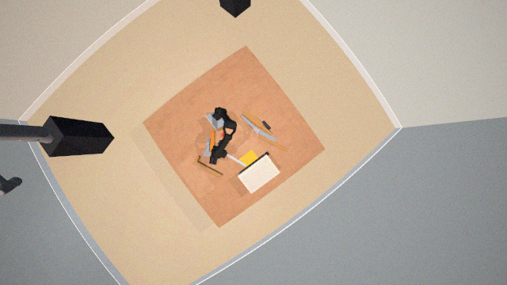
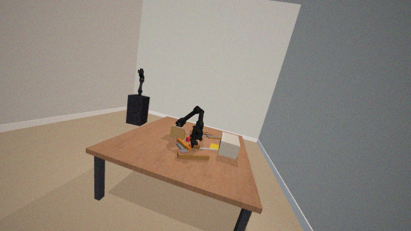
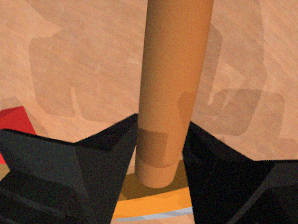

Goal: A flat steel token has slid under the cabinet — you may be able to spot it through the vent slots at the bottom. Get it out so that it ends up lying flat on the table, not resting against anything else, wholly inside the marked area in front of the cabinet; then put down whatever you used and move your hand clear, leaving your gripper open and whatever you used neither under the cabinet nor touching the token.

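Gripper pinching wooden handle, tool reaching toward cabinet

Gripper (image 1: 214,160) (image 2: 193,145) (image 3: 160,121) closed on a round wooden handle (image 3: 172,75), one finger each side, handle end poking out between the fingertips. Pale flat blade (image 1: 237,160) (image 2: 209,148) runs from near the gripper to the white cabinet (image 1: 259,173) (image 2: 229,145), passing beside the yellow marked area (image 1: 249,157) (image 2: 214,146). Steel token: can't make it out in any view, so its exact spot relative to the gripper can't be told. Cabinet stands apart from the gripper, yellow area in front. Red block (image 2: 188,138) (image 3: 16,125) near the gripper.
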Tool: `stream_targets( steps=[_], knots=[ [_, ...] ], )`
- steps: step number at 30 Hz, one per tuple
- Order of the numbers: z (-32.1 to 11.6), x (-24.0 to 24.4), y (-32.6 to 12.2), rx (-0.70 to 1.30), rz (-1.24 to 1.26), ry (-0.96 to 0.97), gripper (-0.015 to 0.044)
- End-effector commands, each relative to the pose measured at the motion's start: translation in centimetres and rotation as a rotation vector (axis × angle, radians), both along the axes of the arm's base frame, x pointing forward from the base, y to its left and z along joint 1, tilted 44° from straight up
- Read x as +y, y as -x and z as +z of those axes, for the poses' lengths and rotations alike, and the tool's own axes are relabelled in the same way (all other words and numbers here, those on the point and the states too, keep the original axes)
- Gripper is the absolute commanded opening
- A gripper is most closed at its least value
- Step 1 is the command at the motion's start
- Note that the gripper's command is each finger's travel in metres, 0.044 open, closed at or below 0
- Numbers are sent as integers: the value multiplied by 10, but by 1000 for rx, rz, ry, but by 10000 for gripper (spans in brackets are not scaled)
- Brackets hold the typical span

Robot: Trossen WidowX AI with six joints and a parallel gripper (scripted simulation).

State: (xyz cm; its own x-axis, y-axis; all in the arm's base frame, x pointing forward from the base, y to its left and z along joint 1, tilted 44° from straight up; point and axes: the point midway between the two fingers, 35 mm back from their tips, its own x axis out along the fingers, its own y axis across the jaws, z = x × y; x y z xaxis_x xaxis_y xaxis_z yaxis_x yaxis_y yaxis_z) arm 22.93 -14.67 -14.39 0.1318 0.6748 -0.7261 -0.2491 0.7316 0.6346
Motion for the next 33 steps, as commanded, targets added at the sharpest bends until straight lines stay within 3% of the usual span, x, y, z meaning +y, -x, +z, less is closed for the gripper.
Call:
stream_targets(
  steps=[1,33],
  knots=[
    [1,0,-4,7,-8,0,0],
    [13,3,-59,28,-35,-7,0]
  ],
)
